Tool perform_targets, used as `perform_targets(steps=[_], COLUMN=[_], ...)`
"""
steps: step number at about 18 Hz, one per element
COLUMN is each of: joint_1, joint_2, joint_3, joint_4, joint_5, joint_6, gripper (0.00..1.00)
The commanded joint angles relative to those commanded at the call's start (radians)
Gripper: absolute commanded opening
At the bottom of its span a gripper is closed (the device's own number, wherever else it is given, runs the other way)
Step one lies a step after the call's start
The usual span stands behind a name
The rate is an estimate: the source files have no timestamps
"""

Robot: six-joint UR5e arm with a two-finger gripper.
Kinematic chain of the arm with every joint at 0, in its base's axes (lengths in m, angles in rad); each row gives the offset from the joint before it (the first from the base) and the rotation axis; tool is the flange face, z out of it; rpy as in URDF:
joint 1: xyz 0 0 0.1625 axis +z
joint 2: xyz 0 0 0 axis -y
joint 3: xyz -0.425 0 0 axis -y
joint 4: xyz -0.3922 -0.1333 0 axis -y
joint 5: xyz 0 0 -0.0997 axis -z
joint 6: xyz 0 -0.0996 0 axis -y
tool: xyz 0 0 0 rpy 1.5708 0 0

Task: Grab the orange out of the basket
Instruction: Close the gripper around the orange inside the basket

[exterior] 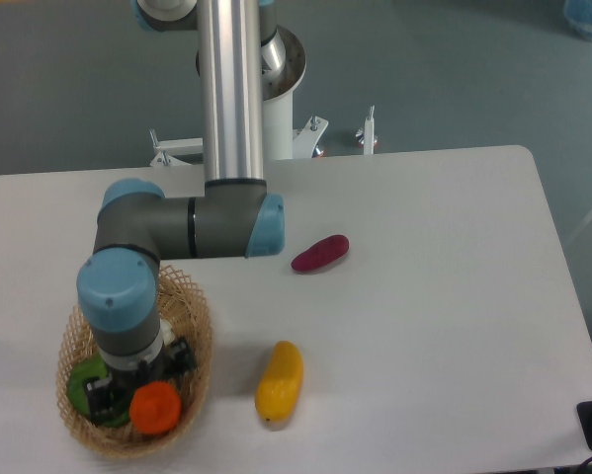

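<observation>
The orange (156,409) is small, round and bright orange-red. It lies in the front part of the oval tan wicker basket (199,341) at the table's front left. My gripper (137,387) points down into the basket, right over and against the orange's back-left side. Its black body and the arm's wrist hide the fingertips, so I cannot see whether they are around the orange. A green object (81,383) lies in the basket to the left of the gripper.
An elongated yellow-orange fruit (279,381) lies on the white table (424,296) just right of the basket. A dark red oblong vegetable (320,254) lies further back, near the arm's elbow (266,225). The table's front edge is close below the basket.
</observation>
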Motion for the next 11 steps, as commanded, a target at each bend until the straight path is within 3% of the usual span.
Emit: perform_targets(steps=[11], joint_1=[-0.002], joint_2=[-0.028], joint_3=[0.011], joint_4=[0.003], joint_5=[0.012], joint_6=[0.002], gripper=[1.00])
